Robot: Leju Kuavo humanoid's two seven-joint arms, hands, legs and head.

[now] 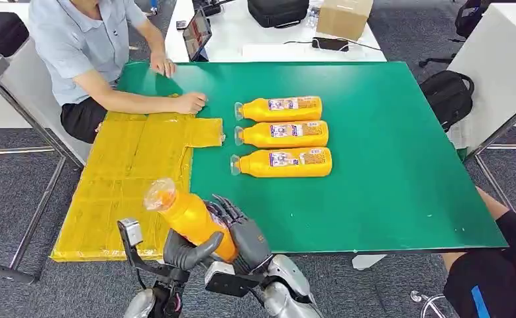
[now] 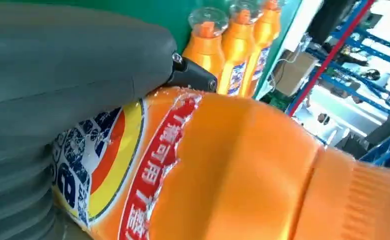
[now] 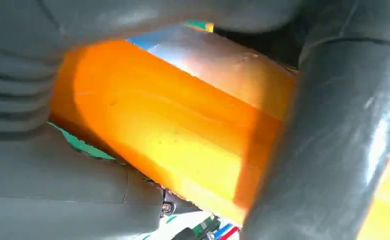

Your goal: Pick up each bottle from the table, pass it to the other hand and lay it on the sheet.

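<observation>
While clasped by the left hand, bottle (image 1: 190, 216)

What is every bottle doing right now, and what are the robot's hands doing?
Held bottle: off the table, tilted, cap on, gripped by the left hand.
Left hand: wrapped around the held bottle's lower part.
Right hand: fingers open at the same bottle.
Three bottles: lying on their sides in a row on the green table, caps on, untouched.
Yellow sheet: flat, no bottle on it; a person's hand rests at its edge.
</observation>
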